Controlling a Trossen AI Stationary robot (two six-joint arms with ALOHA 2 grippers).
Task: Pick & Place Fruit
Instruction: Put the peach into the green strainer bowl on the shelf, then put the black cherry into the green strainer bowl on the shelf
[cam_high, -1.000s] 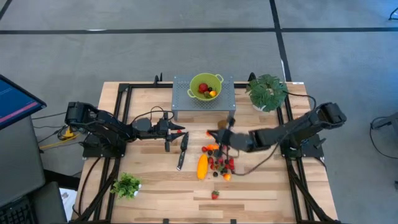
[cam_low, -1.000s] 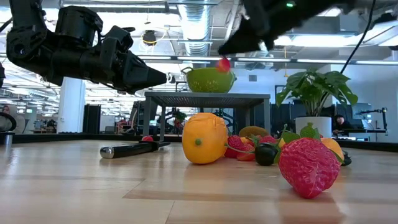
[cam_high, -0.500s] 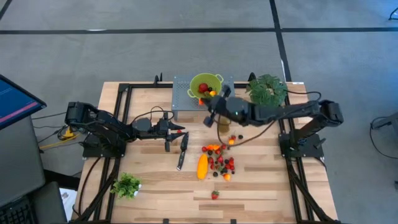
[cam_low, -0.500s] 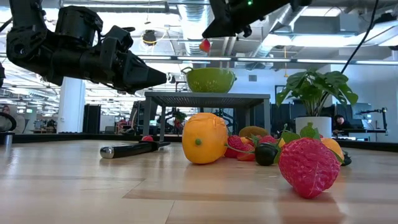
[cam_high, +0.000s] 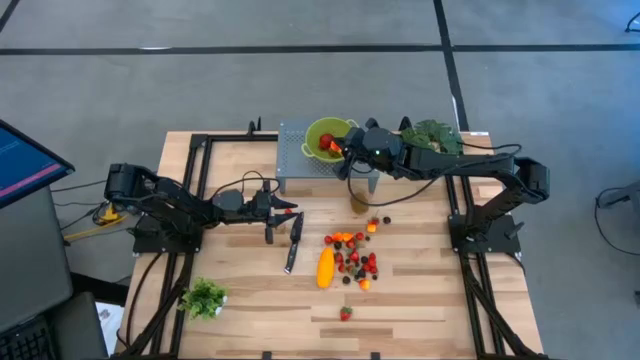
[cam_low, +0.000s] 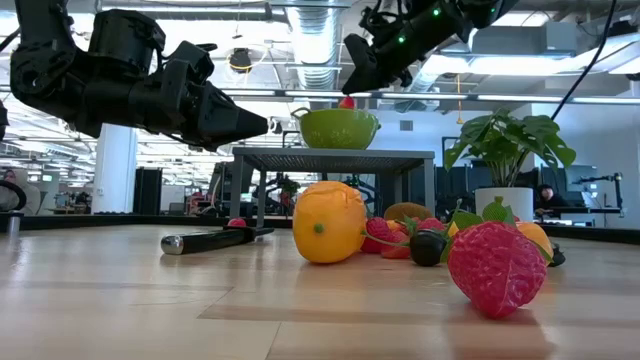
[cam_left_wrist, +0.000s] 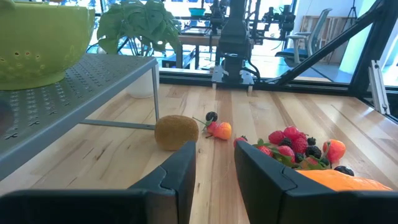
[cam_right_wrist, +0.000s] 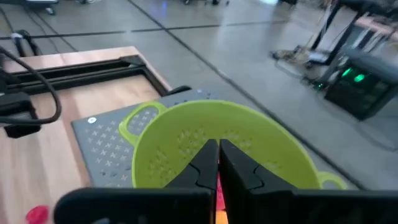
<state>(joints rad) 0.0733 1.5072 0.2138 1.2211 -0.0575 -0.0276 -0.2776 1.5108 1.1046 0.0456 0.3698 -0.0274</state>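
One small red toy fruit (cam_low: 346, 102) is seen just under the right gripper (cam_high: 345, 152), over the rim of the green perforated plastic colander (cam_high: 318, 131) on the grey metal stand (cam_high: 293, 160); whether it is gripped cannot be told, though the fingers are pressed together. Scattered fruit (cam_high: 352, 253) is left on the wooden table (cam_high: 420, 290). Beside the black-handled knife (cam_high: 293, 240), the left gripper (cam_high: 292, 212) is held partly open, empty.

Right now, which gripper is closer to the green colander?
Right. The right gripper hangs just over the green colander on the metal stand; the left gripper hovers low beside the knife.
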